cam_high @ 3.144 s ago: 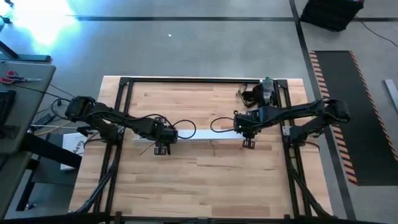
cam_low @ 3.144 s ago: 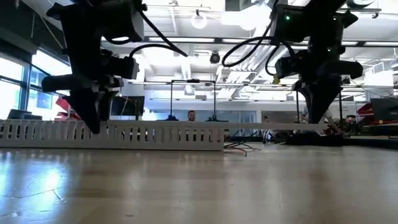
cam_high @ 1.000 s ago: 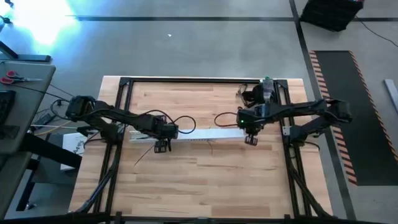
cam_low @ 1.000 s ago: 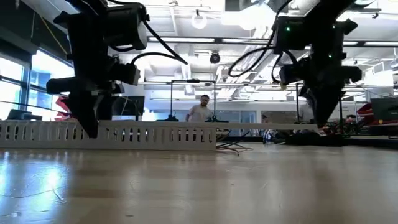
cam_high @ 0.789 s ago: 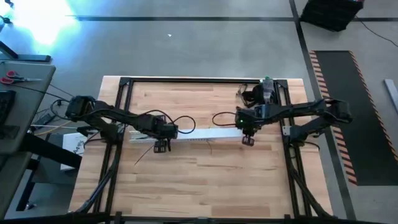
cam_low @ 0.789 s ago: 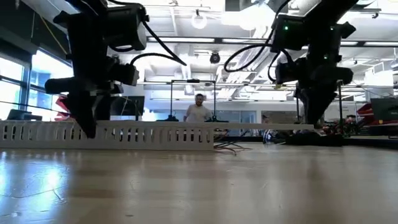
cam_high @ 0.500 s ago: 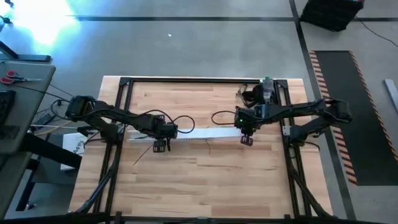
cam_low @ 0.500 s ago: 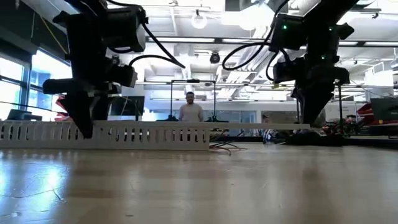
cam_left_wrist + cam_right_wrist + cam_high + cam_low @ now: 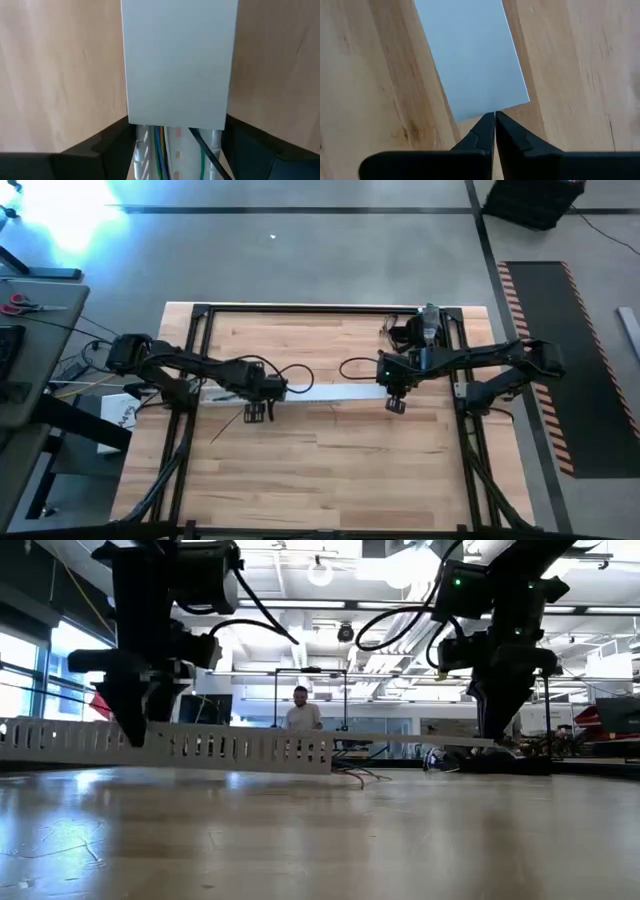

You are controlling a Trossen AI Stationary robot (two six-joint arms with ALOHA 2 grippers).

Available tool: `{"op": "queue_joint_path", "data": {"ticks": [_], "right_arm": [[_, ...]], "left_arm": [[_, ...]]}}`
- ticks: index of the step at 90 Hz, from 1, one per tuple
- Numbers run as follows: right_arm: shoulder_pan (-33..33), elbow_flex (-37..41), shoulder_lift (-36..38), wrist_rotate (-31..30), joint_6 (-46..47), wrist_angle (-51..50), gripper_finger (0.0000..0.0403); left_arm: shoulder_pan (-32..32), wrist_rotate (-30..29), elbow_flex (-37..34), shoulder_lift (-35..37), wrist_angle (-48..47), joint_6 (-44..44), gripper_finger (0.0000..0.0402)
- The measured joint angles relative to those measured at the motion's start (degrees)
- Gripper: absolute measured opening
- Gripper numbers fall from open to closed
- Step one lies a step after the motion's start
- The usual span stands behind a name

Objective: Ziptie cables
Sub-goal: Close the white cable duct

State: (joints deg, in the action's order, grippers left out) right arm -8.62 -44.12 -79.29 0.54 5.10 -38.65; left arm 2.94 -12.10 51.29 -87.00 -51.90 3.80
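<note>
A long white slotted channel hangs tilted a little above the table, with my left gripper shut on it near its middle. The cables, thin green, blue and dark wires, lie inside the channel; loose ends trail out onto the table. A flat white cover strip lies over the channel's right part and runs on to my right gripper, which is shut on its end. My left gripper pinches the slotted channel across its width, one finger on each side wall, pointing down from above. The channel is lifted, its left end higher than its right end. My right gripper pinches the short end edge of the cover strip between its two shut fingertips, from above and pointing down. The strip runs level from the fingers toward the channel, clear of the table.
A dark bundle of gear with a green-topped item sits at the table's far right corner. A black frame borders the wooden top. A person stands in the room beyond. Bare wood lies toward the near edge.
My left gripper has risen and drawn toward the table's left edge, lifting the slotted channel off the table so that it now tilts, left end highest. My right gripper has followed leftward with the cover strip's end, keeping it level.
</note>
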Motion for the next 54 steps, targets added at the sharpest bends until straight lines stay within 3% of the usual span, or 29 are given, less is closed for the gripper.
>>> {"op": "queue_joint_path", "data": {"ticks": [54], "right_arm": [[0.0, -0.1, 0.0, -0.7, -0.1, -2.1, 0.0]], "left_arm": [[0.0, 0.2, -2.8, 0.0, 1.3, -0.5, 0.0243]]}}
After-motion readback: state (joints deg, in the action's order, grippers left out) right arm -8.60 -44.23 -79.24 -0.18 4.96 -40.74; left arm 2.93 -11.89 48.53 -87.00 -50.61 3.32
